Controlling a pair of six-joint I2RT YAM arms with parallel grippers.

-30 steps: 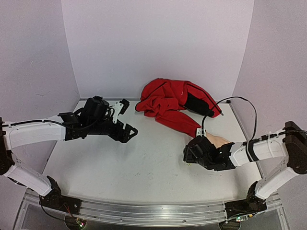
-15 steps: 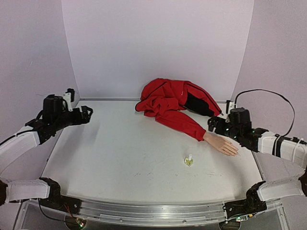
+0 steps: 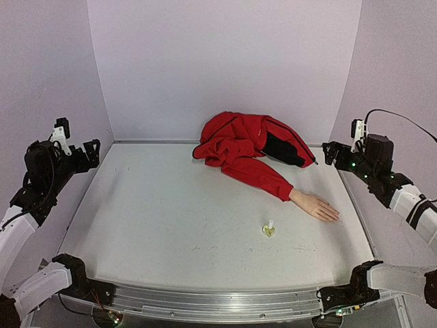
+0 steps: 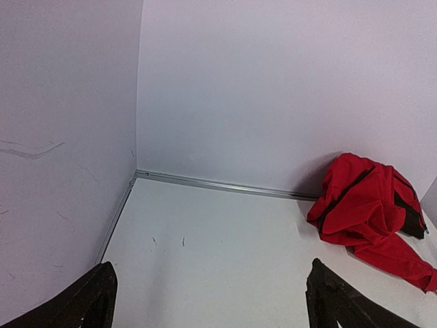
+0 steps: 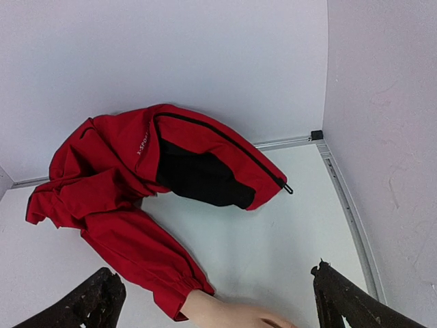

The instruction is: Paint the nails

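- Left wrist view: my left tool (image 4: 210, 273) stands wide open with nothing between its jaws. It is raised by the left wall (image 4: 61, 137) and looks across bare bench (image 4: 225, 239).
- Right wrist view: my right tool (image 5: 214, 272) is just as wide open and empty. It is held up at the right side and aimed down toward the red jacket (image 5: 177, 160).
- Both tools are well apart from everything on the bench, which I judge leaves the overhead camera a clean look at the work.
- Nearest my right tool is the mannequin hand (image 3: 315, 206). It lies flat on the bench, sticking out of the jacket's sleeve (image 3: 263, 178), with its fingers pointing to the near right.
- Lying flat should keep the nails (image 3: 334, 217) facing up and steady for painting, as I judge it.
- A small clear bottle (image 3: 269, 229) stands upright near the hand on its near-left side, not touching it and probably within easy reach.
- The nails are too small for me to say whether any carry paint.
- My right wrist view cuts the hand off at the bottom edge, so the fingertips are lost there.
- Neither wrist view shows the bottle, and I cannot make out its cap or a brush.
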